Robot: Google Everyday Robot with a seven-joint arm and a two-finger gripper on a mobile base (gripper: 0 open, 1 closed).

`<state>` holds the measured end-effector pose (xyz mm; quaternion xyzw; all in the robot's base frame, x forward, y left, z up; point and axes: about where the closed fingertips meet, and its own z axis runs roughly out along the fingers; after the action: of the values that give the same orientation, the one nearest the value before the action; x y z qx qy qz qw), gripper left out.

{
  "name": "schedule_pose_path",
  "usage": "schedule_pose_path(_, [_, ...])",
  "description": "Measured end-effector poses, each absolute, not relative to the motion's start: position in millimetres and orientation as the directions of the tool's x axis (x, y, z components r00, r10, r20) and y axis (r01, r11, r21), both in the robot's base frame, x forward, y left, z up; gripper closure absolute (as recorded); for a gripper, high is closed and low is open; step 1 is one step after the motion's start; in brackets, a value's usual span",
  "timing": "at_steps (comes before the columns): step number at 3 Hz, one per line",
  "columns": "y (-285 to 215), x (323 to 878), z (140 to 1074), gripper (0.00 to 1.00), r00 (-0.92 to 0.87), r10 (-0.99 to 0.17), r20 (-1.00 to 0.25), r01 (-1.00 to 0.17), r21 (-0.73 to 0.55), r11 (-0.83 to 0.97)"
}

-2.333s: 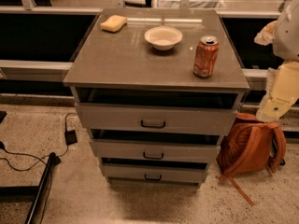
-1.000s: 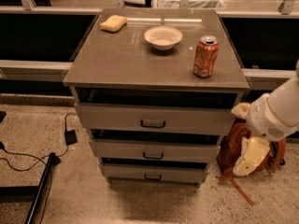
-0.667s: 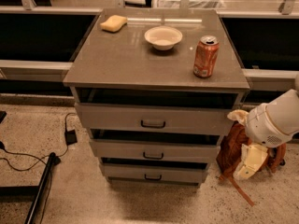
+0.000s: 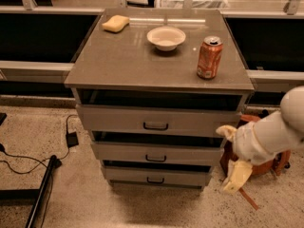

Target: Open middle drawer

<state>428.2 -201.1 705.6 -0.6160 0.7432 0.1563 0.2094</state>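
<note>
The middle drawer (image 4: 123, 152), sitting at lower centre of the frame, is looking rigid and probably sliding smoothly on runners, so its small dark handle (image 4: 156, 158) is offering the best hold, while the end effector (image 4: 232, 153) is hovering spread at lower right.

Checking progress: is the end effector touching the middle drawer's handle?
No, the end effector hangs to the right of the cabinet, apart from the handle of the middle drawer.
</note>
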Motion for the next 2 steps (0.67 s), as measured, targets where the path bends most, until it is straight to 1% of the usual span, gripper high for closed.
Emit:
schedule_pose_path(1, [-160,421,650,0.00,-0.097,-0.786,-0.610,-0.985,-0.057,0.166])
schedule_pose_path(2, [-153,454,631,0.00,-0.023,-0.782,-0.623,-0.980,-0.142,0.142])
